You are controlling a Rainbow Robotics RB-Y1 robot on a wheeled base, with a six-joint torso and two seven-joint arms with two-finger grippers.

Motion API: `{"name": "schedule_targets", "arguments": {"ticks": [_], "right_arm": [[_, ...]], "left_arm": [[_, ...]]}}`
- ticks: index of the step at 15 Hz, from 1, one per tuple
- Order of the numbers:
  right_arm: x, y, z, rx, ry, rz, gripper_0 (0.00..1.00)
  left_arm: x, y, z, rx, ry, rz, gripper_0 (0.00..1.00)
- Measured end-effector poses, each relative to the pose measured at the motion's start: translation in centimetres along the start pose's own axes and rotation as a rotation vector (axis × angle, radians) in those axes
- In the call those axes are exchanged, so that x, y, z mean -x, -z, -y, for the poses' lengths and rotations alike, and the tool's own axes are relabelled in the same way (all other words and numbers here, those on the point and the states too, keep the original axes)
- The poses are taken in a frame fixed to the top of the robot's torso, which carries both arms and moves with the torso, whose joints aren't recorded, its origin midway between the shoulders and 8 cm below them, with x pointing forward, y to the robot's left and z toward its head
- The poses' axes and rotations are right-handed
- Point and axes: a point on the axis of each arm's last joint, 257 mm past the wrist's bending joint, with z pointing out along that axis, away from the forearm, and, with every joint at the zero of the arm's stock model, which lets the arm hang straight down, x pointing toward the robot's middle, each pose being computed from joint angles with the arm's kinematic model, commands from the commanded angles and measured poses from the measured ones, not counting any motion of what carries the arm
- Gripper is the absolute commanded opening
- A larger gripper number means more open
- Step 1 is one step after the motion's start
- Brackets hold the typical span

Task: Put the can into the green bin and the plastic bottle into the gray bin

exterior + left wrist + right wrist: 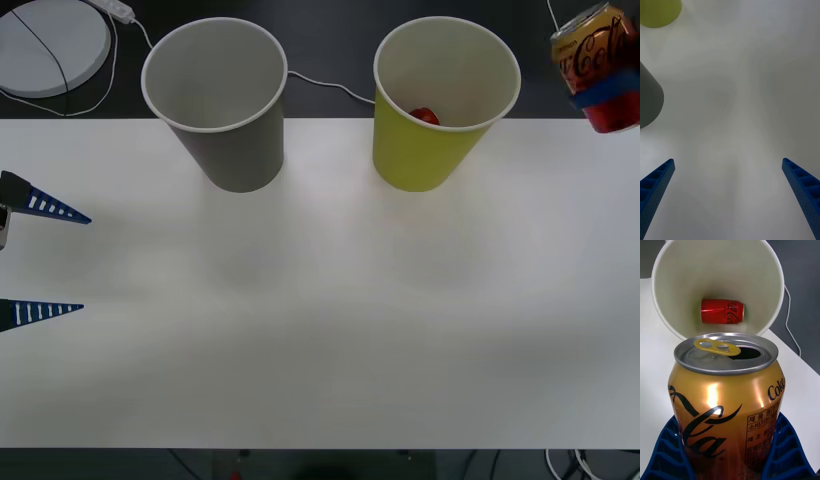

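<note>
A: What is on the left?
B: The left gripper (75,262) hovers released over the white table (320,330). Beyond it stands the gray bin (222,100).

A: And further right?
B: The green bin (437,105) stands upright with a small red can (722,311) lying inside. Right of it, the right gripper (728,450) grasps a gold can (598,65) in the air, above the table's far right corner.
</note>
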Motion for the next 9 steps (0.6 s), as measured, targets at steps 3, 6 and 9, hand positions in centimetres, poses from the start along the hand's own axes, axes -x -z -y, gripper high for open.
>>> {"name": "schedule_targets", "arguments": {"ticks": [3,6,9], "right_arm": [[2.2,-1.6,0.1,0.019,0.017,-0.047,0.0],[4.5,-3.3,0.1,0.014,0.029,-0.069,0.0],[6.9,-4.7,-0.1,0.014,0.045,-0.084,0.0]], "left_arm": [[0.0,0.0,0.0,0.0,0.0,0.0,1.0],[0.0,0.0,0.0,0.0,0.0,0.0,1.0],[0.0,0.0,0.0,0.0,0.0,0.0,1.0]]}}
